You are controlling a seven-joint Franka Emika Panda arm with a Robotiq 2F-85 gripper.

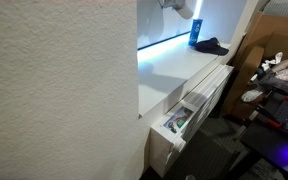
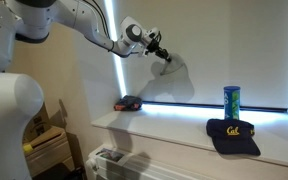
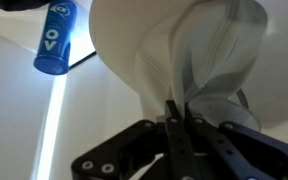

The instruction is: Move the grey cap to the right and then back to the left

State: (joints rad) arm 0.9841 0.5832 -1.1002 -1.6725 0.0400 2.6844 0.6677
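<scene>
Grey cap was seen held off the sill, hanging in the upper middle of an exterior view against the pale blind. It was gripped by the fingers, which were clenched on a fold of its light fabric at the lower centre of the wrist view, with no gap visible between them. The grey cap lay at and just beneath the fingers, drooping downward from the pinch, so no reach was judged to be needed. Its brim could be made out at the cap's upper left in the wrist view, so its long axis could be told. On the sill, a black shoe-like object was seen toward the lower left of the frame, and a blue can and a dark cap toward the lower right, all well apart from the held cap. The coming move was judged to be a sideways carry along the sill, turning on the cap being lifted clear above these things.
</scene>
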